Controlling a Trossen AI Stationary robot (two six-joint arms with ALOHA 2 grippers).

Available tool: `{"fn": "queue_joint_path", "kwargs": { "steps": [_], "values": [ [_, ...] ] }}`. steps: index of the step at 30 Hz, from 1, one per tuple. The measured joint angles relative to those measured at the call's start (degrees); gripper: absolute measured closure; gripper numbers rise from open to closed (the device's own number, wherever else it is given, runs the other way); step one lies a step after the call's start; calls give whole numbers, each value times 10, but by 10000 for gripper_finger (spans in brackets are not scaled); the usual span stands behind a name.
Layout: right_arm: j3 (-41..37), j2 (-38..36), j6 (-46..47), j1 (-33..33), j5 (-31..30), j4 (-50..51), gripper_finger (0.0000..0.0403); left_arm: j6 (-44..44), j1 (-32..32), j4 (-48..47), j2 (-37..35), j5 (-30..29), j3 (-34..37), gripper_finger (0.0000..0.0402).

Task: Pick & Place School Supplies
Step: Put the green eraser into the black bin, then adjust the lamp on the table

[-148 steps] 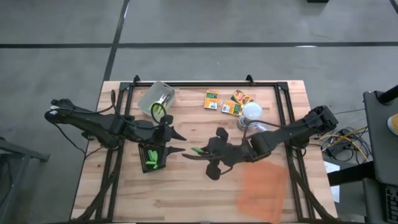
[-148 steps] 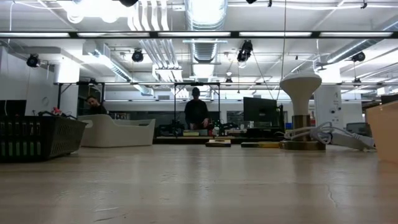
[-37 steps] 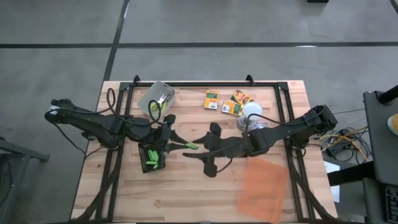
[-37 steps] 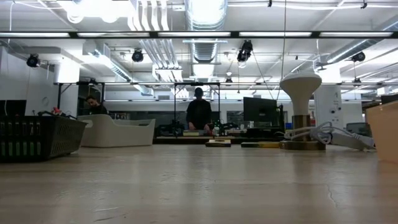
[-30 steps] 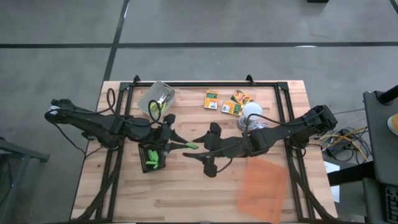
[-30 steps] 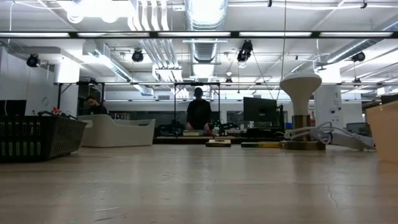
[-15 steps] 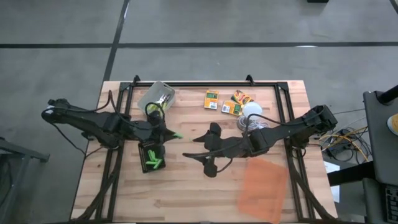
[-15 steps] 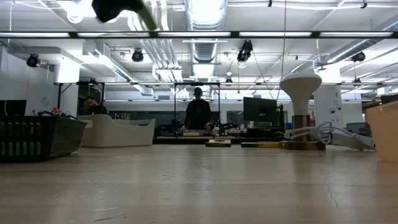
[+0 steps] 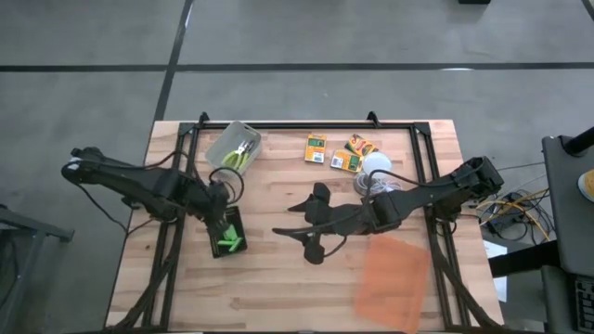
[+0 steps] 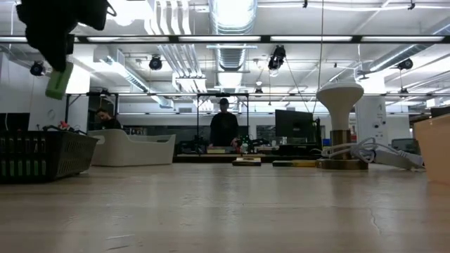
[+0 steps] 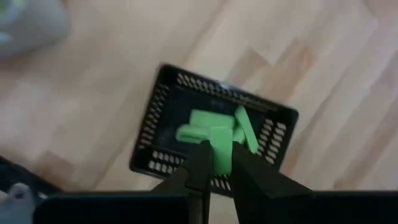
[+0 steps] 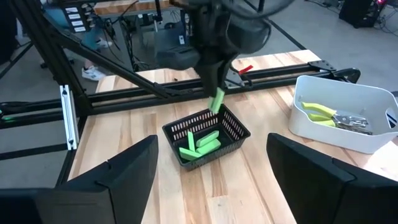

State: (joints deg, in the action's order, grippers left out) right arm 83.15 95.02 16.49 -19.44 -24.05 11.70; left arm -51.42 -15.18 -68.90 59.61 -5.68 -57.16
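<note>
The left gripper (image 12: 214,84) pinches a green stick (image 12: 216,99) directly above the black basket (image 12: 208,142) on the table's left; best lower it inside the rim before letting go. The right gripper (image 9: 302,232) waits mid-table, jaws spread wide

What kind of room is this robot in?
Probably a big workshop or robotics lab: bare pipes and strip lights overhead, benches with monitors behind, a person working there, and a wooden table fitted with robot arms.
</note>
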Motion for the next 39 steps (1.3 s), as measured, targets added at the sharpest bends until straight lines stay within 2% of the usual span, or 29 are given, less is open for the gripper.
{"fn": "queue_joint_path", "kwargs": {
  "steps": [7,16,19,28,39],
  "values": [
    [0,0,0,0,0,0,111,-13,0,54,1,28,73,358],
    [0,0,0,0,0,0,117,-25,0,225,2,123,189,358],
    [0,0,0,0,0,0,114,-49,0,253,2,142,211,358],
    [0,0,0,0,0,0,111,-38,1,248,1,122,215,346],
    [0,0,0,0,0,0,113,-23,1,247,1,74,212,261]
  ]
}}
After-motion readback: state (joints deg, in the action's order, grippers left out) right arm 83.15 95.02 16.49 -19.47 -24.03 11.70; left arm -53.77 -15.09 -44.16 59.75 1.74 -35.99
